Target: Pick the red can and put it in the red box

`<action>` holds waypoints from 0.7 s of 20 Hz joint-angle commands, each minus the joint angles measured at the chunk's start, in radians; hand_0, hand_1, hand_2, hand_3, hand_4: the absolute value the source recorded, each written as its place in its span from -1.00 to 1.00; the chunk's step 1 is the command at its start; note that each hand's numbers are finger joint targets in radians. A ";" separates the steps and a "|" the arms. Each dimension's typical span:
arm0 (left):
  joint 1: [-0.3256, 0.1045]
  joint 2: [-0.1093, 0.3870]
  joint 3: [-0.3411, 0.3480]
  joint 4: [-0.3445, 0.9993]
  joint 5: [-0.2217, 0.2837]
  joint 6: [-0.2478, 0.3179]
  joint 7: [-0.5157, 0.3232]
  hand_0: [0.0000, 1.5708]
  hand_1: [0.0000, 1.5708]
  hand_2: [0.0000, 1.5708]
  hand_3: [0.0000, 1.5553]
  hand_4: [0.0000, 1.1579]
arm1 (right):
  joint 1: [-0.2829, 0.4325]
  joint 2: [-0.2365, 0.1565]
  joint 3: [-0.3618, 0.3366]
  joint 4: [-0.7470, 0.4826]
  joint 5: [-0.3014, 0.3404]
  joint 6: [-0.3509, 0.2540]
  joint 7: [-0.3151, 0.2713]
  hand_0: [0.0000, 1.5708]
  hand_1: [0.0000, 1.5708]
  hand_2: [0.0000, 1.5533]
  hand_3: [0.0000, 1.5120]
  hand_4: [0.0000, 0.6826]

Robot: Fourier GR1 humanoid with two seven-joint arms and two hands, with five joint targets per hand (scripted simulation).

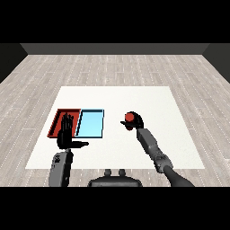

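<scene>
The red can (130, 117) sits at about three o'clock on the white table (134, 148), which stands on a grey plank floor (134, 67); the right hand (134, 121) is curled round it. At nine o'clock the red tray (57, 120) and light blue tray (92, 123) lie touching side by side; the left hand (66, 134), fingers straight and grasping nothing, overlaps the red tray, hiding much of its inside; the blue one shows nothing inside.

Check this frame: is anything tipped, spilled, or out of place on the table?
Nothing stands out. The red tray and light blue tray lie side by side, the left hand is open over the red tray, and the right hand curls round the red can.
</scene>
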 commanded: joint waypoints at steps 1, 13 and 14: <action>-0.032 -0.002 0.005 0.078 -0.026 0.004 -0.057 -1.00 -1.00 -1.00 -1.00 -1.00 | -0.061 -0.028 -0.017 0.093 0.023 -0.022 0.000 0.96 0.96 0.90 0.88 0.69; 0.036 -0.014 -0.001 0.022 -0.012 0.002 -0.045 -1.00 -1.00 -1.00 -1.00 -1.00 | -0.051 -0.014 0.002 0.086 0.063 -0.066 -0.009 0.97 0.97 0.90 0.87 0.64; 0.018 -0.011 -0.012 -0.014 -0.003 -0.003 -0.009 -1.00 -1.00 -1.00 -1.00 -1.00 | -0.033 -0.005 0.007 0.048 0.065 -0.077 0.022 0.97 0.97 0.90 0.87 0.64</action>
